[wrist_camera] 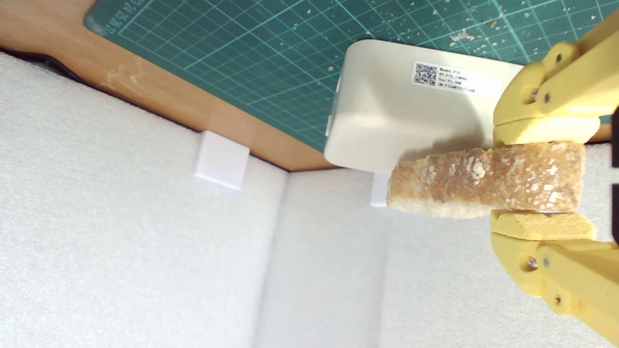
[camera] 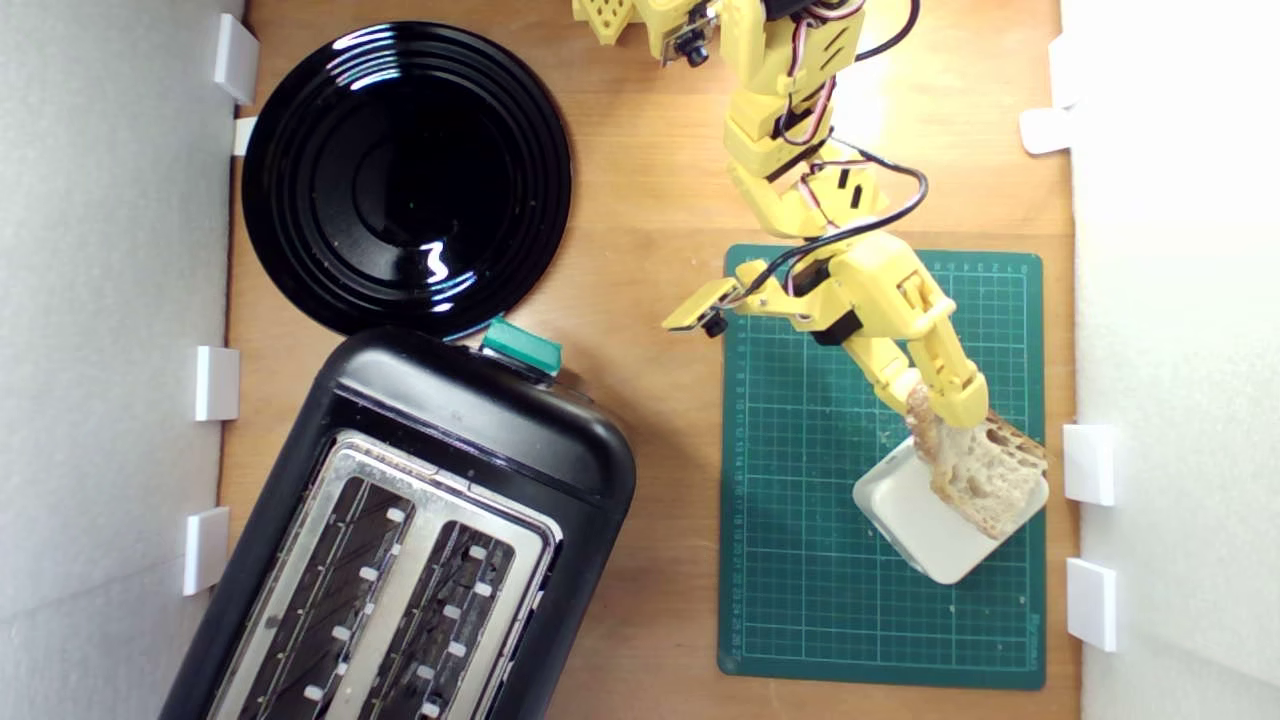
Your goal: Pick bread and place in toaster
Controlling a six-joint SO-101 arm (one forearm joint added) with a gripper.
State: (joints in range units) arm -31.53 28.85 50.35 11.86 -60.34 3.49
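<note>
Along the exterior view's left edge of the wooden worktop (camera: 650, 200), a round glossy black plate (camera: 405, 175) lies near the far corner. Just nearer than it, touching or nearly touching its rim, stands the black toaster (camera: 420, 540), set at a slant in the near left corner. Its silver top plate shows two open slots, both empty, and its teal-green lever tab (camera: 522, 347) points toward the plate.

Toward the exterior view's right, a green cutting mat (camera: 800, 500) covers the near right part of the worktop, speckled with crumbs in the wrist view. The yellow arm reaches from the far edge down over the mat. Its gripper (camera: 935, 425) is closed on the bread (camera: 985, 465), the two jaws pressing on the opposite faces of the slice, as the wrist view shows with the crust edge (wrist_camera: 483, 181) sticking out between them. The slice is held roughly flat over the mat's right side, above a cream-white rounded square block (camera: 915, 520) that rests on the mat near its right border; whether bread and block touch cannot be told. The bread is well apart from the toaster.

White foam walls (camera: 100, 350) with small white brackets (camera: 1088, 463) line both side edges.
</note>
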